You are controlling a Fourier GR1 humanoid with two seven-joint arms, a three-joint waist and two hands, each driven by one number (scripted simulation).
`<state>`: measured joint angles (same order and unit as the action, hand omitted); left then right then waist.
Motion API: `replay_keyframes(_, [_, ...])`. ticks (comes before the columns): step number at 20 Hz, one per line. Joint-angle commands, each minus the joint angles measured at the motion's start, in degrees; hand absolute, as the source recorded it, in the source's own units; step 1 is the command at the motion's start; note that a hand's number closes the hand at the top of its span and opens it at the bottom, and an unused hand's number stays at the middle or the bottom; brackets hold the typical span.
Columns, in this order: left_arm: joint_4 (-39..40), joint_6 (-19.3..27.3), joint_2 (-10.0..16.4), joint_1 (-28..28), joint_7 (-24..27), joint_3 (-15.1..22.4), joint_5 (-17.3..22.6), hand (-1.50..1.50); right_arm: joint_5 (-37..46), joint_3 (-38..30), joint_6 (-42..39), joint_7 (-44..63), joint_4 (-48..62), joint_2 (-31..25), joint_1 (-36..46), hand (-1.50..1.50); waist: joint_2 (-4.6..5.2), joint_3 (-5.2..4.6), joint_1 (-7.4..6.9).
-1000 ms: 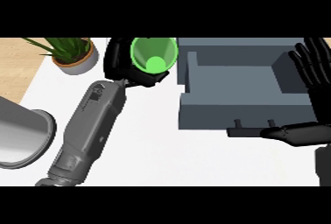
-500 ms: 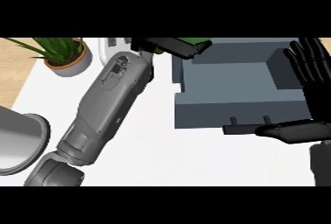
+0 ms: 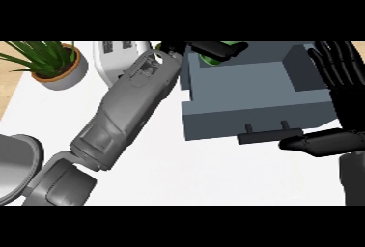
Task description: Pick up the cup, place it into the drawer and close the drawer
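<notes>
Left hand (image 3: 203, 48): we are reaching our left forearm from the counter's near left corner slantwise to its far edge, with the hand above the drawer's far left corner.
Left fingers: we are curling them round the cup, with one dark finger lying across its top; the hand is hiding most of it.
Cup (image 3: 209, 59): green, it is sitting in our left hand at the drawer's far left corner, just inside the wall; we cannot tell whether it is touching the drawer's floor.
Drawer (image 3: 257, 113): grey, it is standing pulled out and open toward the counter's far right corner, with its front wall facing us.
Handle (image 3: 265, 136): a dark bar is jutting from the drawer's front wall, toward the right end.
Right hand (image 3: 335, 142): we are resting it at the counter's right edge beside the drawer's right wall.
Right fingers: we are keeping them straight and spread, pointing up and holding nothing; the thumb is pointing left, just beside the handle's right end.
Counter (image 3: 214, 178): white, it is carrying everything here.
Plant (image 3: 43, 55): it is standing in a pale pot at the far left corner.
White appliance (image 3: 114, 55): it is sitting at the far edge, between the plant and our left forearm.
Grey round vessel (image 3: 10, 166): it is lying at the left edge, partly cut off.
</notes>
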<state>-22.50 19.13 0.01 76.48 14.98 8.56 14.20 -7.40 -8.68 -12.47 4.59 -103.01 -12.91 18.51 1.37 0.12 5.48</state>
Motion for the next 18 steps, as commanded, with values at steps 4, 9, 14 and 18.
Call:
replay_keyframes(4, [7.1, -4.2, 0.0, 1.9, -3.6, 7.0, 1.1, 1.5, 0.1, 1.9, -0.5, -0.4, 0.4, 0.8, 2.7, -1.5, 0.98, 0.03, 3.61])
replay_keyframes(9, [6.8, -4.4, 0.0, -1.0, -2.9, 11.1, 2.9, -1.5, 0.7, 3.8, -0.5, -1.1, 2.0, 2.3, 3.8, -1.5, 1.42, 0.02, 5.35])
replay_keyframes(14, [4.1, -3.7, 0.0, -4.4, 2.2, 9.3, 8.4, -1.5, -5.2, 3.8, -5.8, -0.2, 1.4, 1.0, 4.5, -1.5, 1.75, -0.05, 6.85])
replay_keyframes(18, [1.2, -5.7, 0.0, -4.3, 5.5, 7.5, 13.2, -1.5, -9.1, 9.2, -12.2, 0.0, 0.8, 2.0, 4.2, 1.5, 1.77, -0.09, 7.27])
